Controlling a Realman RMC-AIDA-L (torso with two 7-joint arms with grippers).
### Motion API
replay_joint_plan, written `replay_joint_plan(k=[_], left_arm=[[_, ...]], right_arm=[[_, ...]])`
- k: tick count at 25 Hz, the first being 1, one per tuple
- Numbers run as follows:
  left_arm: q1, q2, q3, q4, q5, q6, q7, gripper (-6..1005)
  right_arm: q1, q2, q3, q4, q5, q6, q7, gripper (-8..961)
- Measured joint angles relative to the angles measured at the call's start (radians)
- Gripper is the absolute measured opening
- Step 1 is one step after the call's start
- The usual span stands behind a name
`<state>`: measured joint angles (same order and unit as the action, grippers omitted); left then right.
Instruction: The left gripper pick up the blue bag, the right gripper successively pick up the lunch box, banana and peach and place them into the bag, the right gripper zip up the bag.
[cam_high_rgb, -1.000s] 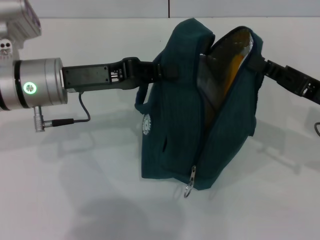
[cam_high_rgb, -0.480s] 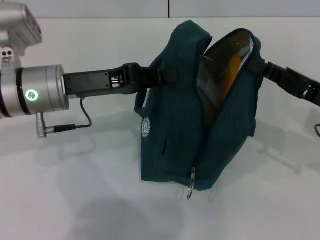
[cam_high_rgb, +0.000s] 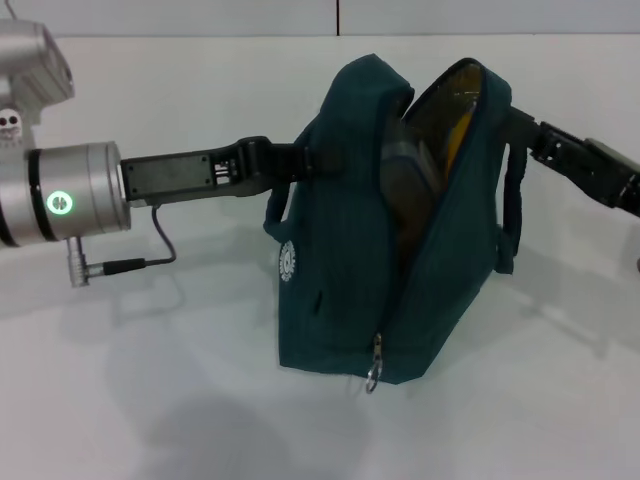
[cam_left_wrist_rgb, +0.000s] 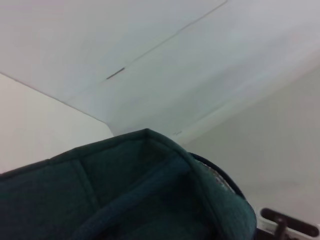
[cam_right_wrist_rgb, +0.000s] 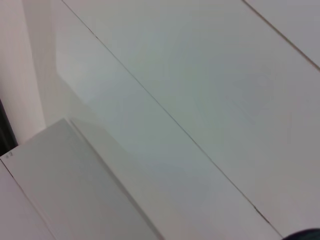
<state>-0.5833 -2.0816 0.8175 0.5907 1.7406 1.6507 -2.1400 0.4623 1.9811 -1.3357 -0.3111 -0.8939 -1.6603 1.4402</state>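
Bag: we see the blue bag standing upright on the white table, its mouth gaping along the top, its ring zipper pull hanging low at the front.
Inside: we glimpse something yellow against the lining.
Left gripper: we see it clamped on the bag's left upper edge.
Right gripper: it meets the bag's right upper edge; we cannot tell how its fingers stand.

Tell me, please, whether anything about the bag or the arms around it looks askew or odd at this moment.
The blue bag leans rather than standing square, its mouth gaping with a yellow-orange item showing inside. The zipper pull still hangs at the bottom, so it is unzipped. The left tool and right tool meet its opposite sides. Nothing is spilled.
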Motion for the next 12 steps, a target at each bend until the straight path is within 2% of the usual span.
replay_joint_plan(k=[6,12], left_arm=[[0.03,0.0,-0.001,0.0,-0.003,-0.01,0.012,49],[0.041,0.003,-0.002,0.0,-0.004,-0.012,0.023,49]], right_arm=[[-0.029,0.008,0.016,-0.01,-0.002,-0.027,-0.028,260],[-0.061,0.009,0.011,-0.012,-0.058,-0.142,-0.149,453]])
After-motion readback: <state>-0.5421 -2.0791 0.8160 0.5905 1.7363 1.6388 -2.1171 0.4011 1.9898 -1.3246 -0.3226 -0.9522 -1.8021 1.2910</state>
